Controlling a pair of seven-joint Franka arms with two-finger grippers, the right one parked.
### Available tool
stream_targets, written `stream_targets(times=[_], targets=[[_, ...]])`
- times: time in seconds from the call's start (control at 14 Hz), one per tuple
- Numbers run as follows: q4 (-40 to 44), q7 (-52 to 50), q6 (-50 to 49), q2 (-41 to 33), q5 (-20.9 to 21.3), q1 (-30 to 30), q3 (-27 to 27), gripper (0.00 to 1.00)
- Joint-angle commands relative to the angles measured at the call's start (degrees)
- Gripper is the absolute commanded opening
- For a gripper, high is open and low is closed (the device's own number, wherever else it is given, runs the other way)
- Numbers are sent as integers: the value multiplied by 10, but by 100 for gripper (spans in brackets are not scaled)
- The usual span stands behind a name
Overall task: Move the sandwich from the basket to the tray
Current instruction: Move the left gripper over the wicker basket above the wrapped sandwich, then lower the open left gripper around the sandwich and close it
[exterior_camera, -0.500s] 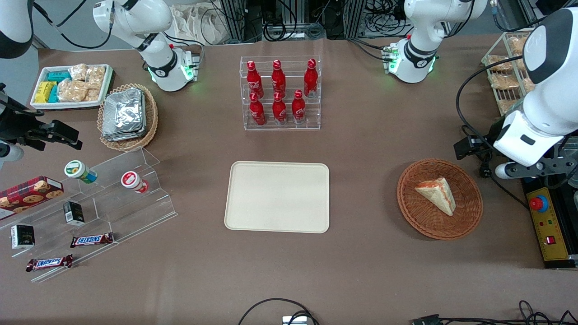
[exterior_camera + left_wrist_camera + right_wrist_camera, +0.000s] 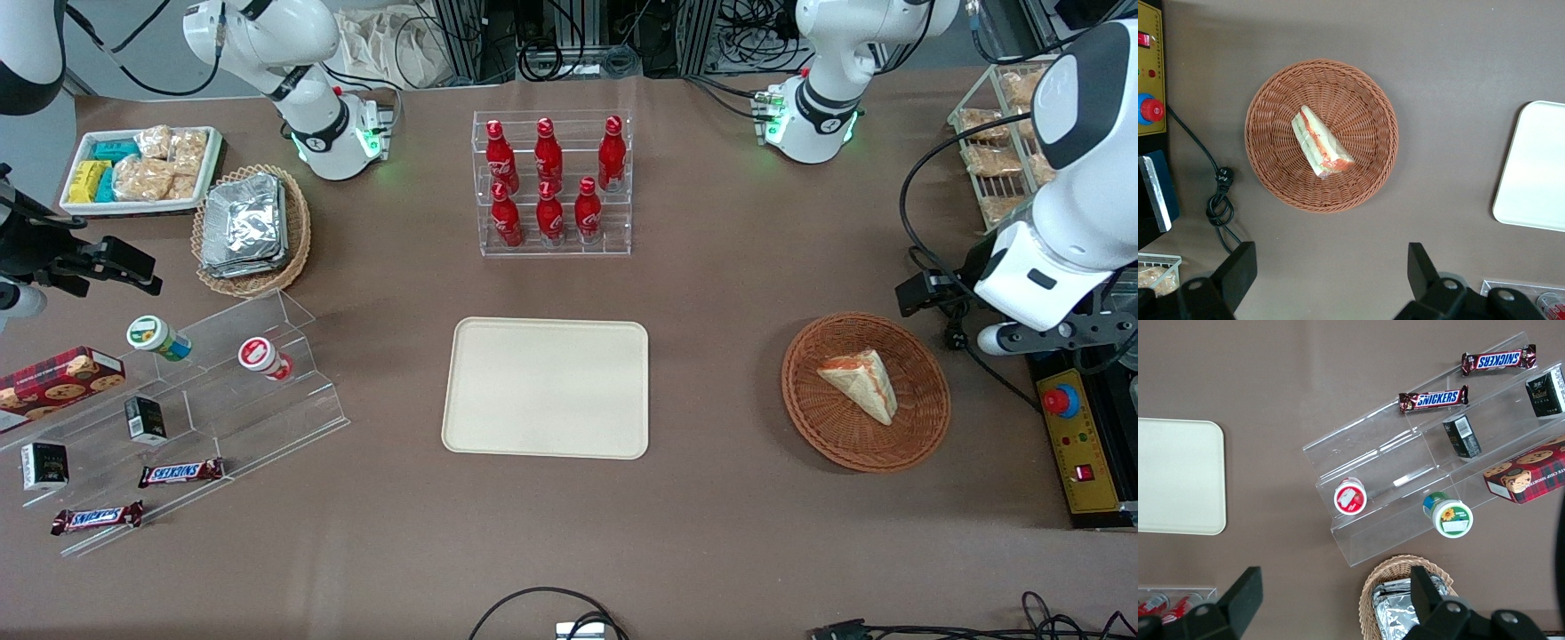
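Claw (image 2: 1327, 283): spread wide, gripping nothing, hanging high over bare table just off the basket rim, toward the working arm's end.
Sandwich (image 2: 1321, 141): lying flat near the basket's middle, below the claw and off to one side; red and green filling showing along one long edge.
Basket (image 2: 1271, 100): round wicker, close to the claw, holding only the sandwich.
Tray (image 2: 1538, 167): bare, well apart from the claw, farther off than the basket, toward the table's middle.
Step in hand: likely the approach; nothing touched yet.
Doing it well: centre over the wedge first, then turn the wrist so the fingers (image 2: 1237, 273) straddle its narrow width across the two long sides, not its length.
Descent: straight down, stopping short of the weave so the tips don't snag.
Squeeze: gentle, probably; soft bread would crush or slip.
Risk: basket sliding if nudged at the rim.
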Motion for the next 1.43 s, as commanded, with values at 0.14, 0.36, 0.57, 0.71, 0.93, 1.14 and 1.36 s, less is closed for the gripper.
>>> stream_targets(times=[0.14,0.36,0.57,0.71,0.93,1.14,1.36], targets=[[-58,-128,82,5,2,-1,0,100],[-131,-236,154,9,9,-1,0,100],[-220,-294,241,8,11,-1,0,100],[-278,-313,308,8,12,-1,1,100],[-330,-336,373,13,32,-1,1,100],[-352,-359,418,34,51,0,1,100],[-351,-360,421,49,51,6,6,100]])
